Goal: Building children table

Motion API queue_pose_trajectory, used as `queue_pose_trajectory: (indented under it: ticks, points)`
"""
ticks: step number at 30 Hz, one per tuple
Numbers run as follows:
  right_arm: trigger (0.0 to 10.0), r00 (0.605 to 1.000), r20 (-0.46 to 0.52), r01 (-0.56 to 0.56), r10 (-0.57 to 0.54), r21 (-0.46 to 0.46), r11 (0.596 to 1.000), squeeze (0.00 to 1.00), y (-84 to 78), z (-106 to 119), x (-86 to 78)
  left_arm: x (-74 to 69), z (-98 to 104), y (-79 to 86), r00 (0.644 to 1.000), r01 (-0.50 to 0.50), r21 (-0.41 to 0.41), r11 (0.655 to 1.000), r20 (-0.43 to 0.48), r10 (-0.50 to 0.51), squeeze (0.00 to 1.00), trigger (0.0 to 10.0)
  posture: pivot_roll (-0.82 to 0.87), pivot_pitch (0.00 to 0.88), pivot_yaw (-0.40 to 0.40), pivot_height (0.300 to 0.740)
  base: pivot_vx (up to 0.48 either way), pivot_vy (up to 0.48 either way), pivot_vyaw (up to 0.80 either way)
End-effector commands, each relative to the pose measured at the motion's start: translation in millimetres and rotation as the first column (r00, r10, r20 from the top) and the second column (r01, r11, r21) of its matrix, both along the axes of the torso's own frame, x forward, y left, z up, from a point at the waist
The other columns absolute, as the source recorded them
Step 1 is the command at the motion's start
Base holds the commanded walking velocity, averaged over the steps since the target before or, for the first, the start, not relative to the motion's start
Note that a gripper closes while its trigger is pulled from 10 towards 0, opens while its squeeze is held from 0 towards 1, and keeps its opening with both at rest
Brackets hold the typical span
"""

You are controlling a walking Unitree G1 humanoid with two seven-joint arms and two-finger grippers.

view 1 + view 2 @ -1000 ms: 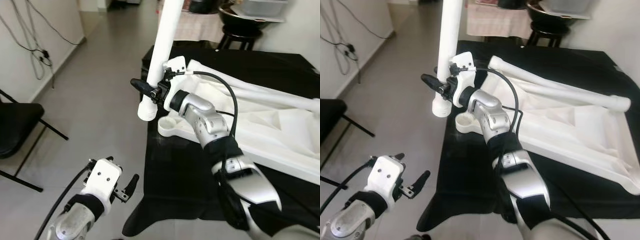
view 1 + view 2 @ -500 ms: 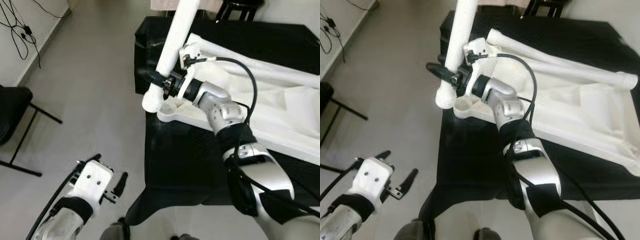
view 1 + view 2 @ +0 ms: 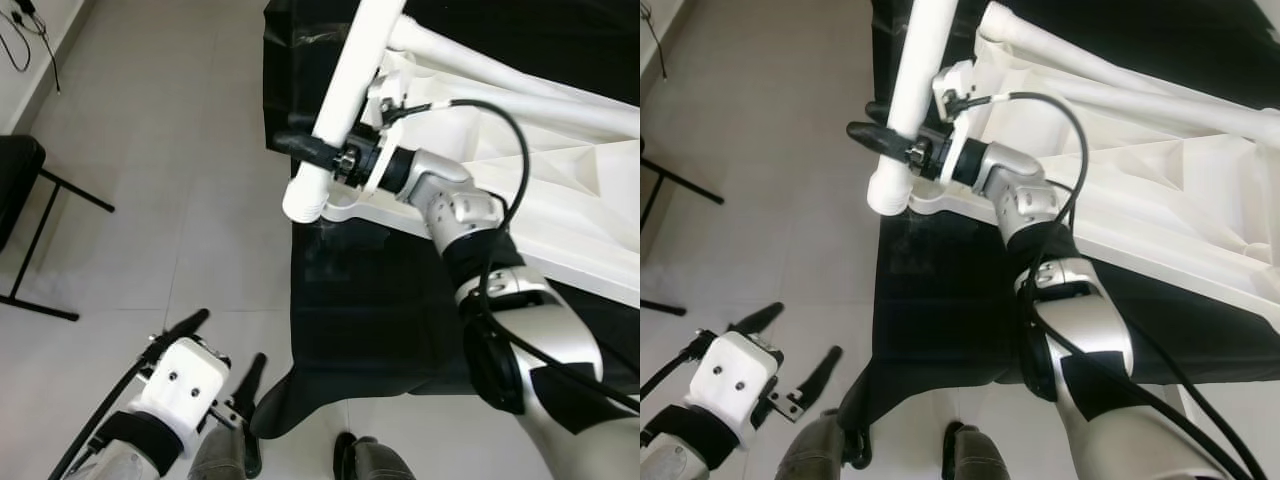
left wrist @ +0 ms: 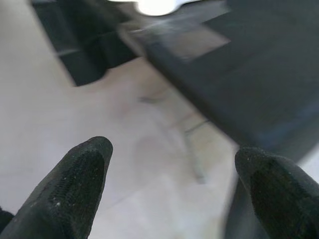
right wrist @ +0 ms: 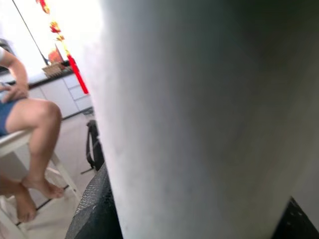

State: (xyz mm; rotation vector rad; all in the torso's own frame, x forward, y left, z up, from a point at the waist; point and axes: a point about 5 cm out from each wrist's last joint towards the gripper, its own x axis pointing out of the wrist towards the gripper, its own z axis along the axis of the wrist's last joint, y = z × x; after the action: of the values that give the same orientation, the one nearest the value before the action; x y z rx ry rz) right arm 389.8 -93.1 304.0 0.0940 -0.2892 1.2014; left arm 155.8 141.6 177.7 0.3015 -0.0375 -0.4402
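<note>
From where I stand, the biggest thing is the black cloth (image 3: 370,320) that covers a low surface and hangs down to the grey floor (image 3: 170,200) at its near corner. On the cloth lies the white tabletop (image 3: 1160,190), turned with its ribbed underside up; it reaches from the middle of the head views toward 3 o'clock. Two white legs (image 3: 1090,75) lie flat along its far edge, near 1 o'clock, so I judge they are not mounted yet.

The third leg (image 3: 345,100) is in the air, slanted, its top going out of the picture at 12 o'clock. Its lower end hangs just beside the round socket (image 3: 340,205) at the tabletop's near-left corner, but it is not inside. The right gripper (image 3: 902,143) is clamped across this leg a little above the lower end; in the right wrist view the white tube sits between the black fingers (image 5: 94,209).

The left gripper (image 3: 790,350) hangs idle at 7 o'clock over the floor, its fingers spread wide and holding nothing.

So I think the work is at an early stage: no leg is seated, and the first one must be lined up with the socket and pushed in. A person's bare legs (image 5: 30,134) on a white chair (image 5: 15,144) appear in the right wrist view.
</note>
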Motion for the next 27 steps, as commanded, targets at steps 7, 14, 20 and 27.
queue_pose_trajectory:
  ticks: [7,14,20,27]
  points:
    - [10.0,0.999,0.043,-0.031,0.027,0.107,0.994,0.0,-26.1,32.8,-1.0,-5.8,2.3,-8.2,0.99,0.127,-0.143,0.982,-0.045,-0.135,0.0,10.0,0.0,0.393,-0.141,0.74,0.0,0.0,0.0]
    - [10.0,0.991,0.061,-0.12,0.117,0.041,0.992,0.0,-23.8,30.3,-5.3,-3.5,4.3,-8.8,0.983,0.162,-0.206,0.965,-0.046,-0.175,0.0,10.0,0.0,0.39,-0.154,0.74,0.0,0.0,0.0]
    - [10.0,0.99,0.084,-0.102,0.112,-0.116,0.988,0.0,-17.5,14.7,-4.8,-1.8,5.1,-8.8,0.978,0.187,-0.231,0.955,-0.048,-0.203,0.0,10.0,0.0,0.388,-0.159,0.74,0.0,0.0,0.0]
    - [10.0,0.997,0.054,-0.04,0.052,-0.208,0.977,0.0,-3.6,-8.6,-0.4,0.2,6.5,-11.1,0.973,0.209,-0.244,0.947,-0.046,-0.226,0.0,10.0,0.0,0.389,-0.17,0.74,0.0,0.0,0.0]
